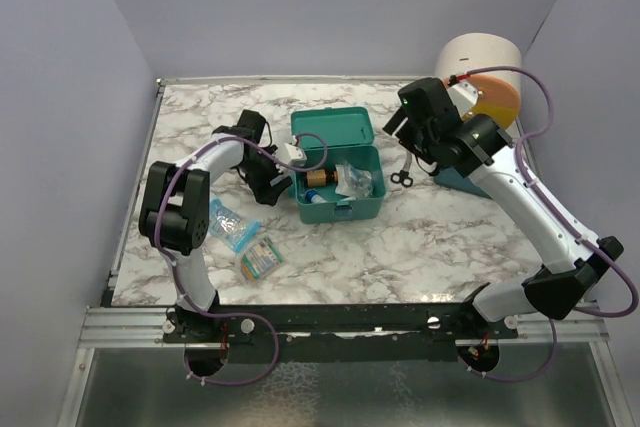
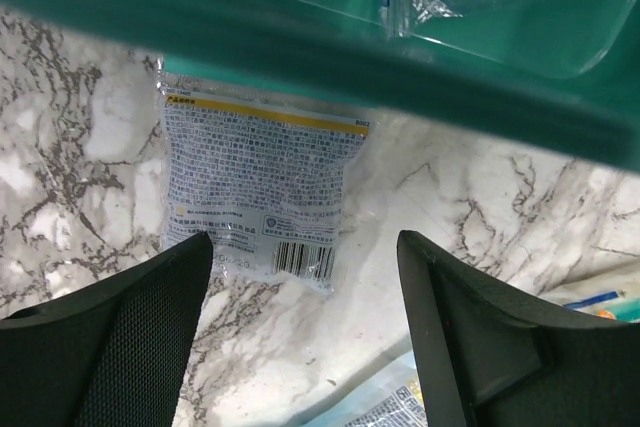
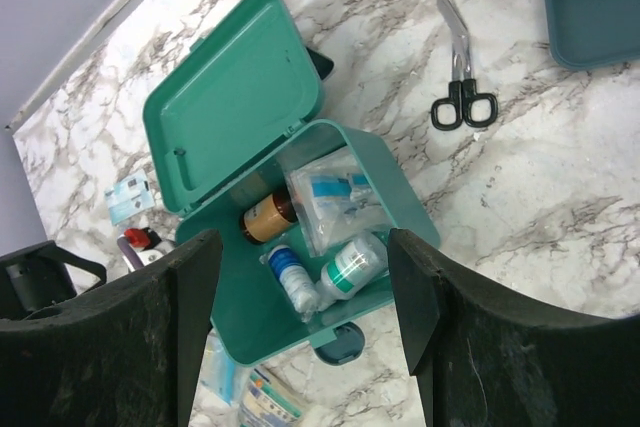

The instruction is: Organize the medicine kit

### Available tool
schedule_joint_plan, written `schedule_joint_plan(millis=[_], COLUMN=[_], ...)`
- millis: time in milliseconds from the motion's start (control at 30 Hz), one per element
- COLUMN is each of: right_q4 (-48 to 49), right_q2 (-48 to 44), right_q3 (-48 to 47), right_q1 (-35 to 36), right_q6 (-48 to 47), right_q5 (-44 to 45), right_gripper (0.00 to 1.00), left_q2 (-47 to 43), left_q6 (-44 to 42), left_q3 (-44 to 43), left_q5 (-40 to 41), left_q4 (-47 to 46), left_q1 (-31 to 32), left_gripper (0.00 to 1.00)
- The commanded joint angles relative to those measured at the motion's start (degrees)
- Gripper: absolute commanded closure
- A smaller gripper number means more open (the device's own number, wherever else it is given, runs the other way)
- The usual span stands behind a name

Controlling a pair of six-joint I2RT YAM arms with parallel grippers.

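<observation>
Our left gripper, released and empty, sits by the open medicine kit, seemingly lining up a packet on the tabletop; our right gripper hovers released overhead.

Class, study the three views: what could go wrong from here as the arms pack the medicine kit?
1. The open left gripper hangs beside the medicine kit; reaching for the white packet by its wall, a finger may shove the box.
2. Bottles and a clear bag already crowd the kit, so its lid may not close.
</observation>
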State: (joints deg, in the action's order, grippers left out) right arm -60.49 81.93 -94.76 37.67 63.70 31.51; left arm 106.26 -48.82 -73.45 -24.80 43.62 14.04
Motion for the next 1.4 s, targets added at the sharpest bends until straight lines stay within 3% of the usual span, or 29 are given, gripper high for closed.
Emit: schedule_joint_plan(millis=[0, 200, 467, 600, 633, 700, 733, 900, 1133, 1367], right_q4=[-3.33, -3.78, -3.84, -3.64, -3.59, -3.69, -3.66, -3.91, -3.33, -0.44], right_q2=[-0.96, -2.01, -3.04, -3.67, -3.69, -3.89, -3.96, -3.93, -2.81, -1.55], right_q3=[1.56, 3.42, 5.95, 7.13, 7.40, 7.64, 7.74, 7.38, 5.24, 4.37], right_q1=[-0.23, -0.23, -0.23, -0.23, -0.23, -0.28, -0.36, -0.32, -0.36, -0.92], right_q6=[3.86, 5.78, 7.63, 8.23, 8.32, 8.47, 8.54, 8.61, 7.93, 5.84], right_q5=[2.84, 2.56, 2.25, 2.25, 2.24, 2.24, 2.31, 2.83, 4.66, 4.54], right_gripper=[0.32, 0.32, 0.32, 0.32, 0.32, 0.32, 0.32, 0.32, 0.32, 0.32], left_q2=[2.99, 2.93, 2.43, 2.09, 1.94, 1.91, 1.86, 0.10, -1.10, -0.59], left_q6=[-1.80, -1.99, -0.52, -0.02, 0.03, 0.51, 1.15, 4.43, 4.71, 6.92], left_q3=[1.12, 2.55, 5.68, 6.74, 6.82, 6.44, 5.95, -0.76, -18.28, -30.24], left_q5=[0.62, 0.97, 1.26, 1.60, 1.70, 2.05, 2.38, 3.00, 2.68, 1.87], left_q4=[-2.08, -2.39, -3.72, -4.18, -4.21, -4.22, -4.24, -0.99, 12.20, 20.44], left_q1=[0.11, 0.11, 0.13, 0.11, 0.11, 0.11, -0.01, -2.04, -3.10, 2.04], left_gripper=[0.25, 0.37, 0.63, 0.67, 0.74, 0.98, 1.00, 1.00, 1.00, 1.00])
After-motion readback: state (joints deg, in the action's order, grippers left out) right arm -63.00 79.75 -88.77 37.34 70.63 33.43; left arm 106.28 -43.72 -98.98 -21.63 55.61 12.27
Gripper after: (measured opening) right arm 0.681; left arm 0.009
